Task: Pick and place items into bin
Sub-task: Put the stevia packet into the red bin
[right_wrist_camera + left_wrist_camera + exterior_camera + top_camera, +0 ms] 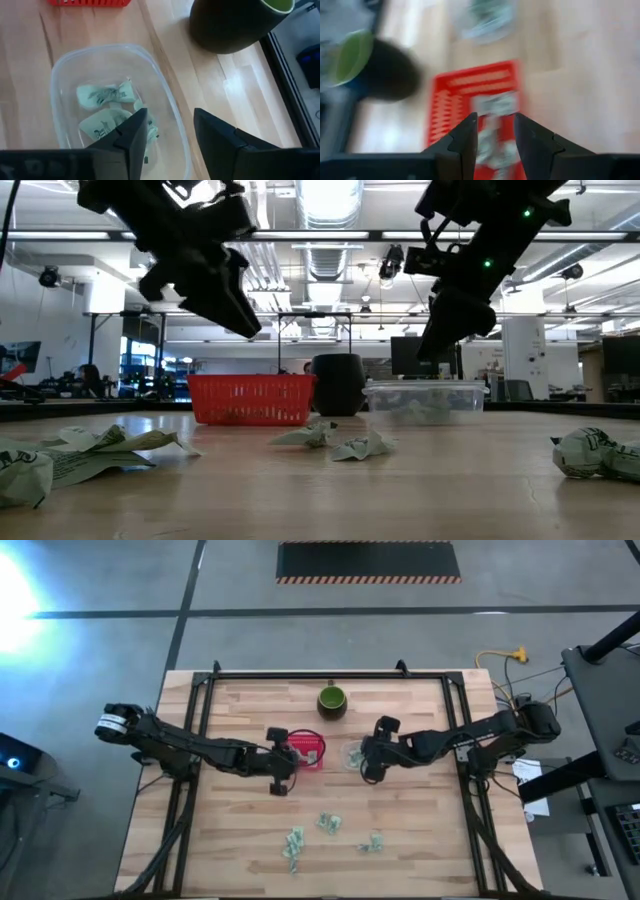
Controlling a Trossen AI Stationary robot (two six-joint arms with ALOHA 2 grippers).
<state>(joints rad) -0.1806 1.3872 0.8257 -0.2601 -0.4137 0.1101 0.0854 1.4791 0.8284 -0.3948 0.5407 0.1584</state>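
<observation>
Several pale green-and-white wrapped pieces lie loose on the near part of the table [295,845] [329,823] [372,842] [350,445]. More pieces lie in the red basket [310,750] [495,107] and in a clear plastic tub [352,755] [107,107]. My left gripper [283,778] [495,131] hovers open above the basket's near-left side. My right gripper [368,768] [170,131] hovers open over the tub's far rim. Neither gripper holds anything.
A dark green round cup [332,700] [235,22] stands toward the table's far edge, behind the basket and tub. A black frame [330,675] runs along the far and side edges of the table. Bare wood lies between the containers and the loose pieces.
</observation>
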